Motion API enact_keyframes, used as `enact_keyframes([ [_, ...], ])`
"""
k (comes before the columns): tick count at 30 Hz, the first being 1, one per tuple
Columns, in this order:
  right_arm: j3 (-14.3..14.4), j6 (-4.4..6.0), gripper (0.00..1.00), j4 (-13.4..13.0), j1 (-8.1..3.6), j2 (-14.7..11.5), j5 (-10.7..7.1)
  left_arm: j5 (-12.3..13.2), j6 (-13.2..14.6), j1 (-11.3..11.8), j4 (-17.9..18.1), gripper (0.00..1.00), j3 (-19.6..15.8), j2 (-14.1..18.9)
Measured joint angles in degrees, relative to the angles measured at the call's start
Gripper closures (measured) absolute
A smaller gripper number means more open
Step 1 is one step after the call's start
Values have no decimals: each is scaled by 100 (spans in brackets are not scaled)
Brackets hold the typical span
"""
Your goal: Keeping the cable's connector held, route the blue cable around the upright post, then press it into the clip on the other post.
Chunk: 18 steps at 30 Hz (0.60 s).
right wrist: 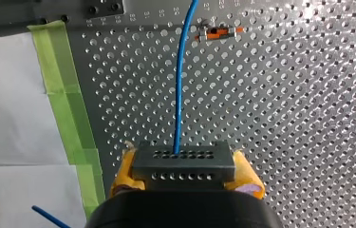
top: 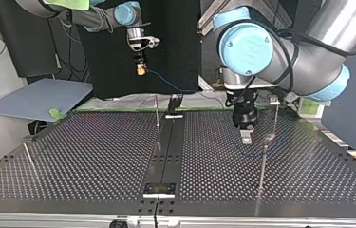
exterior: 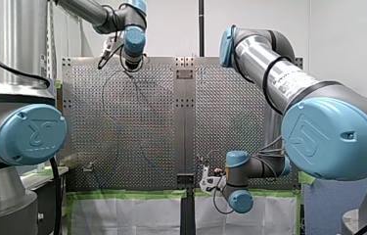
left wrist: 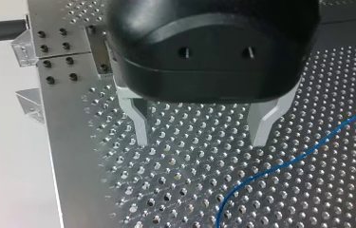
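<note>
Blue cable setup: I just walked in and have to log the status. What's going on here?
My right gripper is shut on the cable's dark connector, yellow pads on either side, and the blue cable runs out ahead of it over the perforated table. My left gripper hangs open and empty high above the table, with the cable lying loose beside it. Routing around a post does not look begun.

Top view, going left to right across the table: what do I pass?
Short rod → my right gripper holding the connector → thin upright post → centre rail → my left gripper → tall post.
</note>
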Motion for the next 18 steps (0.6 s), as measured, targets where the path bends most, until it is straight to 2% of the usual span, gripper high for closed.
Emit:
enact_keyframes([
  [9,-18,0,100,19,0,0,-19,-49,-6,-50,108,0,391,-346],
  [18,-21,0,100,20,0,0,-20,-37,-2,-24,113,0,550,-641],
])
